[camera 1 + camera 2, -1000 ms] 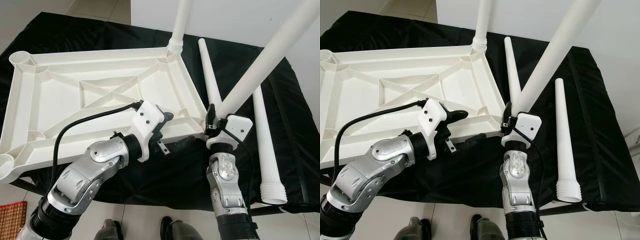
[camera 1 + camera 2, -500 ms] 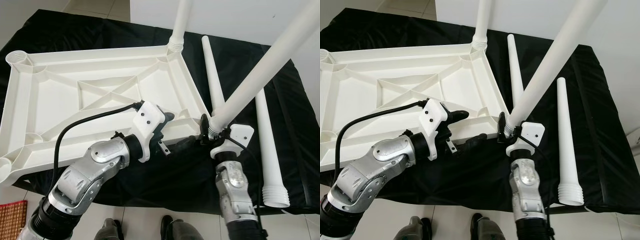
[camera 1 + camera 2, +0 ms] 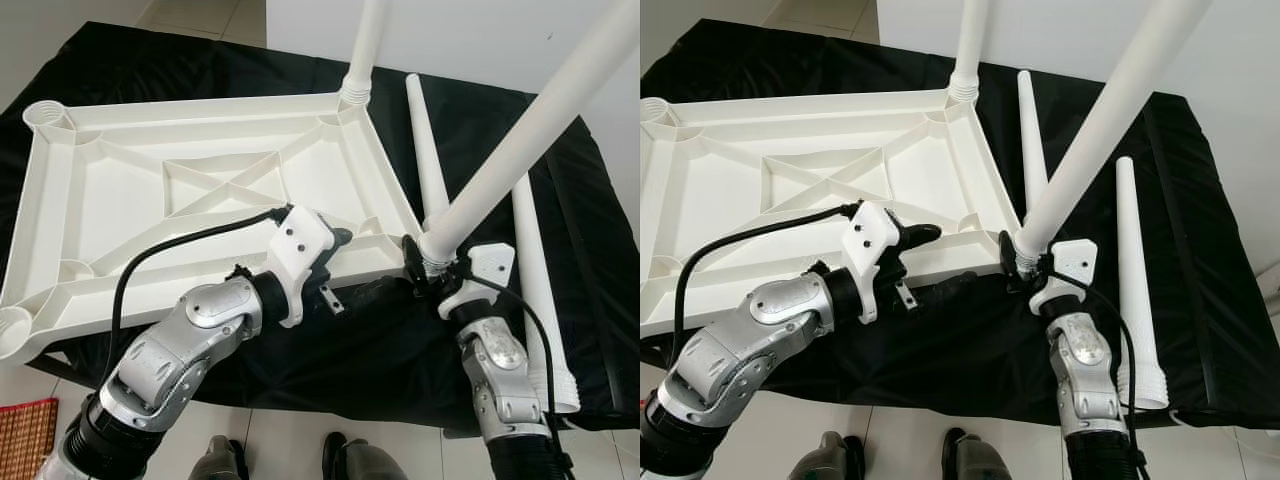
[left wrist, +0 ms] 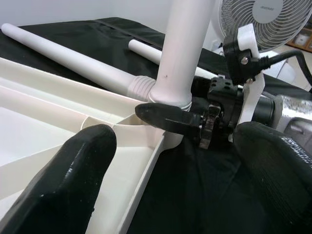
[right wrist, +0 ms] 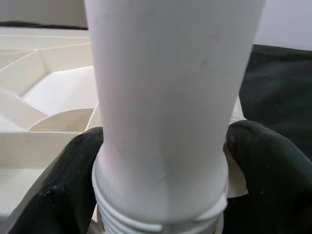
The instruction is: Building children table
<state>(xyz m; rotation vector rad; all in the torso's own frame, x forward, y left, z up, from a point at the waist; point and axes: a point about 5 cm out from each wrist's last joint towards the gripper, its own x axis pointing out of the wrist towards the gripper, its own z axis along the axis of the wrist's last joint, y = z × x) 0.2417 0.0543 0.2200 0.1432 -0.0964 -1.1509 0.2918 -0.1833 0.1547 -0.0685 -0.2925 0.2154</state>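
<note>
Since one second ago the right gripper (image 3: 428,266) has held the threaded foot of the long white plastic leg (image 3: 520,145) at the near right corner of the upturned white plastic tabletop (image 3: 120,210), and the leg still leans to the right. Its black fingers (image 5: 63,180) are closed around the smooth tapered tube just above the ribbed thread. The left gripper (image 3: 930,260) is open and holds nothing, its two fingers wide apart at the near rim of the tabletop, close beside the right gripper.

The tabletop is a ribbed rectangle with crossing stiffeners and a round socket (image 3: 44,113) at each corner; it lies on a black cloth (image 3: 600,240) and its near left corner hangs a little over the cloth edge. One more white leg (image 3: 362,45) stands upright in the far right socket. Two loose white tapered legs (image 3: 425,150) lie on the cloth to the right of the tabletop, well apart from the left gripper; open cloth remains beyond them.
</note>
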